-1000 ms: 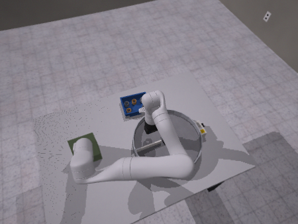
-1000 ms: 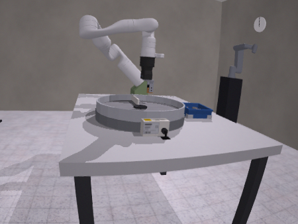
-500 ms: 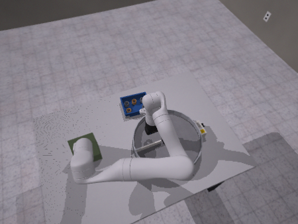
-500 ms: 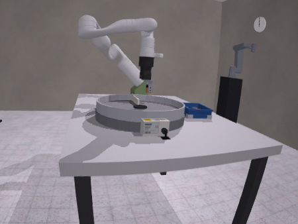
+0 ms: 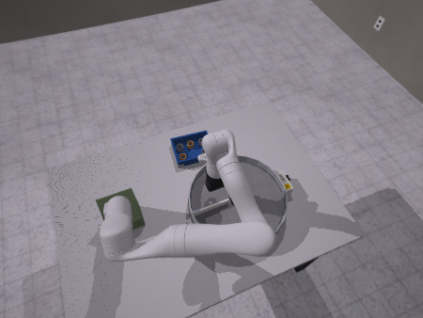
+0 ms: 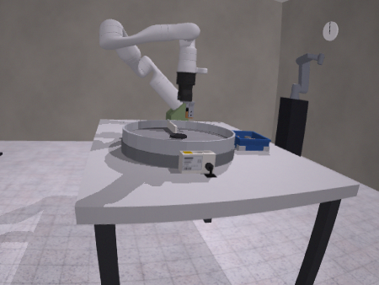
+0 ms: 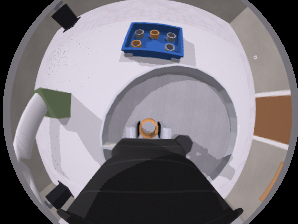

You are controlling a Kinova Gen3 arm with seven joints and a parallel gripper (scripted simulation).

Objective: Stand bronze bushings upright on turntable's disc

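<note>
Pincer (image 6: 189,110) (image 7: 148,127) | pinching bronze bushing (image 6: 187,114) (image 7: 142,132) | pointing down | raised above turntable disc (image 5: 256,188) (image 6: 147,132) (image 7: 195,110)

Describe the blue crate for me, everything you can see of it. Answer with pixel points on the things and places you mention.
The blue crate (image 5: 189,162) (image 6: 253,147) (image 7: 152,54) is a shallow, open-topped rectangular box, plastic by its look, with raised walls. It sits upright on the table, beside the turntable and apart from it. Five bushings stand inside: two bronze and three grey. Nothing grips it.
</note>
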